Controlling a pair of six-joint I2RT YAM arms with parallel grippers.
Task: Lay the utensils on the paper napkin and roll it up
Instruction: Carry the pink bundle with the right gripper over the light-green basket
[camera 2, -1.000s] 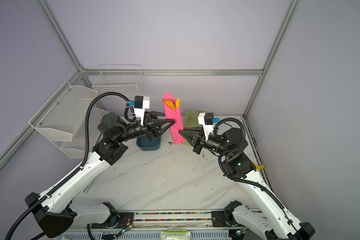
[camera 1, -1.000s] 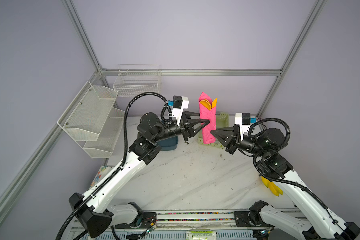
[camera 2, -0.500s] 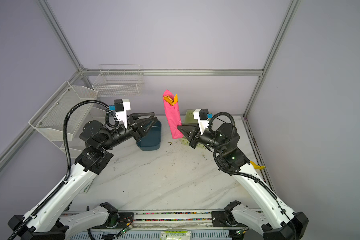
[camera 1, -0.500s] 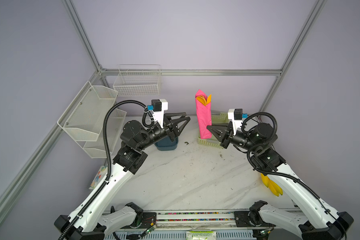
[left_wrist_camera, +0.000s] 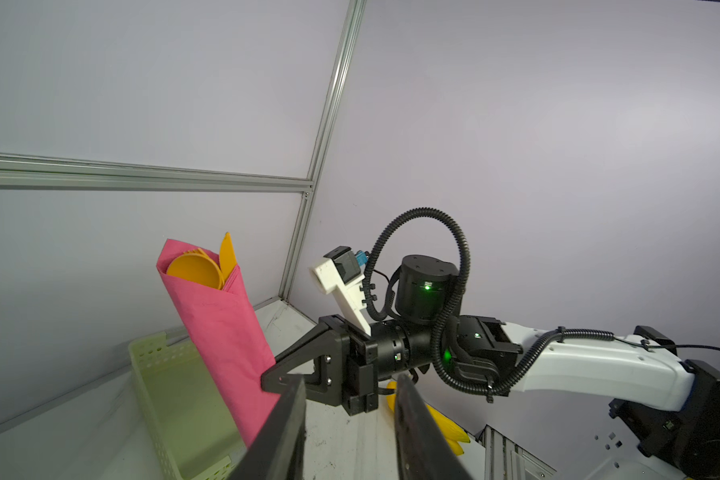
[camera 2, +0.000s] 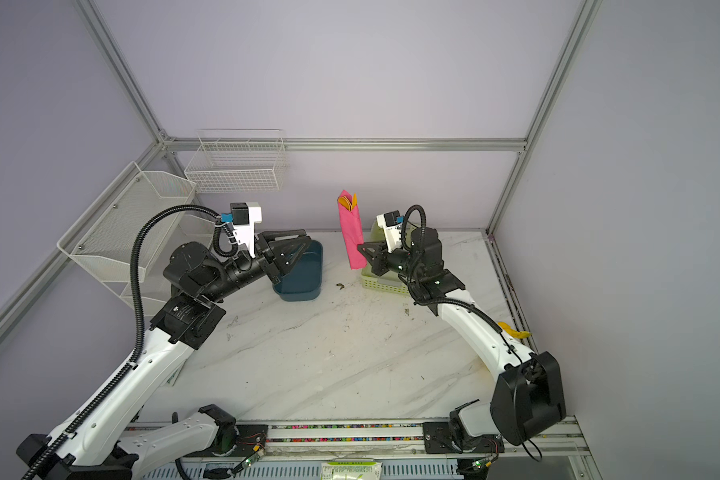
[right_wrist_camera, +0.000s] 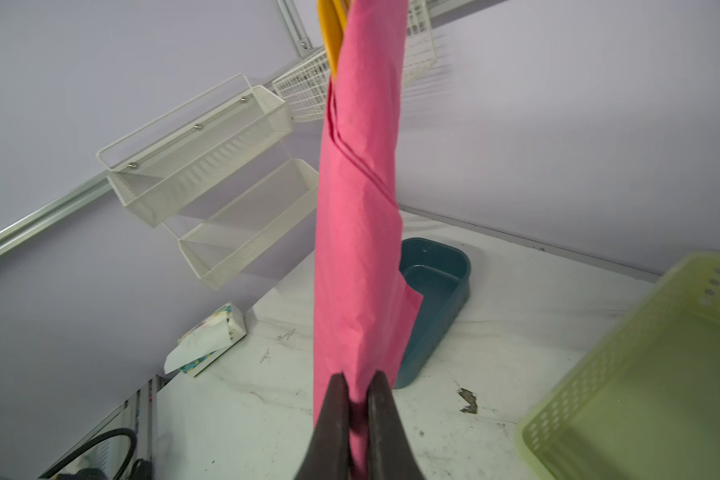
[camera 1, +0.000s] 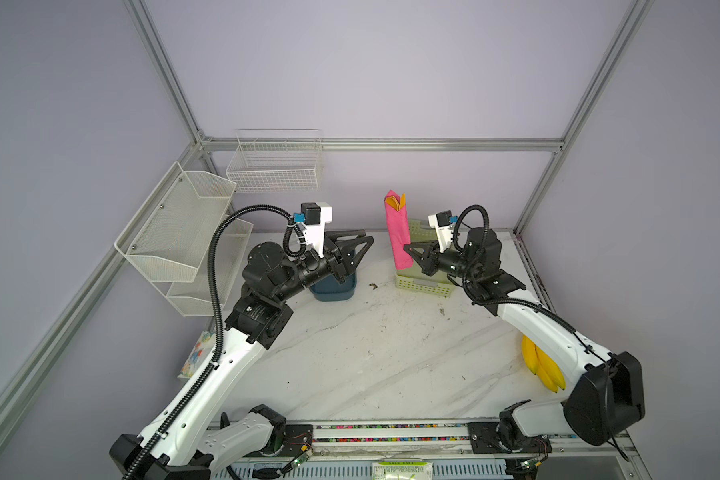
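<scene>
**Already rolled: the pink bundle is held upright near the far edge**

Nearest, a bunch of yellow bananas (camera 1: pixel 543 365) lies by the right edge of the marble tabletop (camera 1: pixel 371 345), and a white floral packet (right_wrist_camera: pixel 206 340) sits at the left edge.

Farther back, a dark blue tub (camera 2: pixel 304 270) stands left of centre and a pale green perforated basket (camera 1: pixel 422 286) right of centre, both toward the far edge.

The left gripper (left_wrist_camera: pixel 350 415) hovers over the tub. Its jaws are partly apart with nothing between them, and it points across at the roll without touching it.

The right gripper (right_wrist_camera: pixel 352 399) is pinched tight on the bottom end of the paper napkin (left_wrist_camera: pixel 225 332). The napkin is a narrow pink roll, lifted clear of the tabletop and nearly upright, leaning slightly. It hangs between tub and basket, close to the basket. Whether its foot is over the basket's rim or just beside it cannot be told.

The utensils (left_wrist_camera: pixel 196 270) are wrapped inside the roll. Only their orange tips show at its open top, a round spoon bowl and a pointed tip beside it.

Beyond, white wire shelves (camera 1: pixel 184 224) are fixed to the left wall, and a wire basket (camera 1: pixel 275 166) hangs on the back wall.
</scene>
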